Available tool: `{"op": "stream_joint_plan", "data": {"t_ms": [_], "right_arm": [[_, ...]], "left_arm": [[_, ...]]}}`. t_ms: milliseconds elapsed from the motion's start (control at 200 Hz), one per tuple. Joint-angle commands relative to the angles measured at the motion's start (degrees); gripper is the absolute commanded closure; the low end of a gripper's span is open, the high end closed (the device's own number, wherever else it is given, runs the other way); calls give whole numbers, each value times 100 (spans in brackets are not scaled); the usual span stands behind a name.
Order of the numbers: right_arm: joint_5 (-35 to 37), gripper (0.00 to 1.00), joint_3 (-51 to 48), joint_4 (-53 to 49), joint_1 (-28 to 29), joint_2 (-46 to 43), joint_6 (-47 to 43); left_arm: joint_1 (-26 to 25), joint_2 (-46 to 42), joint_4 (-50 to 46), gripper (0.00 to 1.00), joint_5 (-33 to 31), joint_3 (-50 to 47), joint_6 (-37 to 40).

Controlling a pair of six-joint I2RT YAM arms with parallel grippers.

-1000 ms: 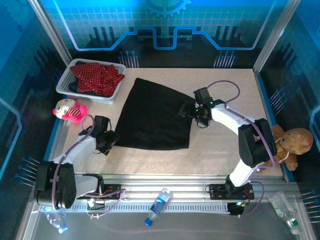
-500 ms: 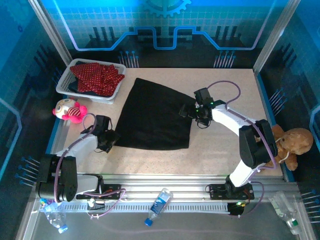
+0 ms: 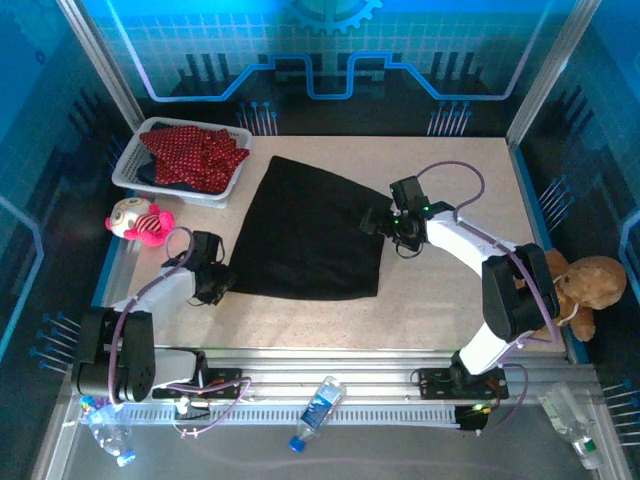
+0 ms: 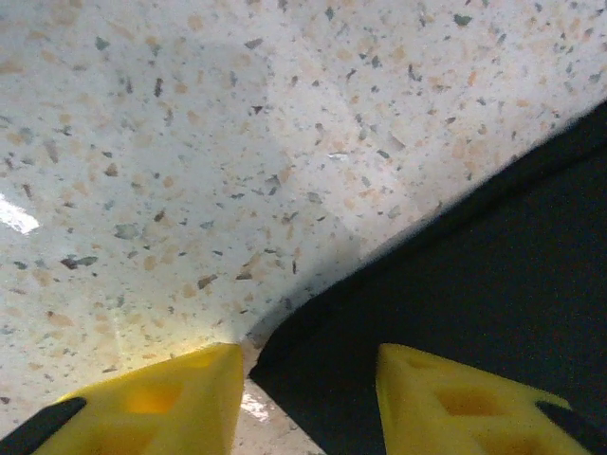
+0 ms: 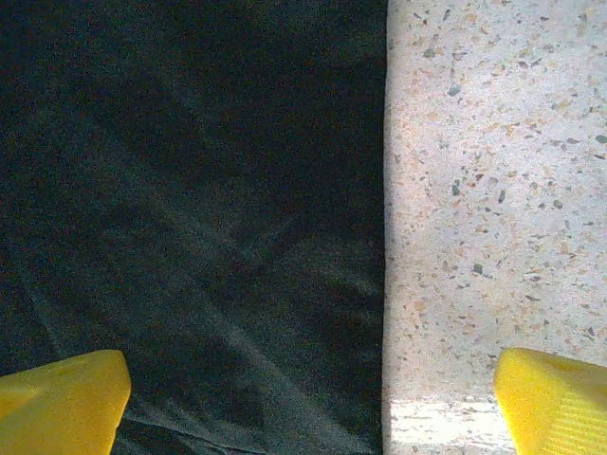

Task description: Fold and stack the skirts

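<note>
A black skirt (image 3: 305, 232) lies spread flat on the speckled table. My left gripper (image 3: 222, 281) is open at its near-left corner, and the corner of the black skirt (image 4: 455, 313) lies between the yellow fingertips (image 4: 161, 403). My right gripper (image 3: 384, 228) is open over the skirt's right edge, one fingertip above the black skirt (image 5: 199, 218) and the other fingertip (image 5: 555, 398) above bare table. The red patterned skirt (image 3: 195, 153) is heaped in the white basket (image 3: 128, 170), with a strip of dark blue fabric (image 3: 148, 176) showing under it.
A pink-and-white plush toy (image 3: 138, 220) lies left of the table edge near the left arm. A brown teddy bear (image 3: 585, 282) sits at the right edge. Plastic bottles (image 3: 316, 411) lie on the near rail. Bare table (image 3: 450, 300) extends right and in front of the skirt.
The left gripper slid slightly toward the skirt's near-left corner. The right gripper and the skirt stay about where they were.
</note>
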Motion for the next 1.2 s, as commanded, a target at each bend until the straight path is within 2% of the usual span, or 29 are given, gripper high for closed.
{"op": "stream_joint_plan", "data": {"t_ms": [0,70,240,345,455,655,800,925,1060,1195], "right_arm": [[133,1,-140,8,-13,-234,88],[171,1,-249,-10,-12,-324,117],[107,1,-634,-187,-49,-684,160],[-304,1,-889,-423,-109,-908,246],[-1086,2,-1225,-562,-141,-1124,609],[-2338,12,-2019,-46,-59,-1413,1683],[-2548,17,-2157,-27,127,-1457,2033],[-2692,30,-2190,113,356,-1207,2233],[-2688,42,-2237,771,460,-847,2525],[-2606,45,-2133,629,575,-624,2534]], "left_arm": [[52,95,181,73,-74,-40,97],[52,51,139,85,-107,6,129],[43,-303,-250,100,-111,260,190],[2,-815,-701,100,-100,586,196],[-24,-1247,-1058,100,-86,839,194],[-18,-1211,-1191,100,264,1123,200],[-26,-1043,-1083,100,505,1273,198],[-23,-982,-1007,100,533,1314,218],[-27,-951,-960,100,591,1269,203],[-22,-990,-1058,100,549,1321,234]]}}
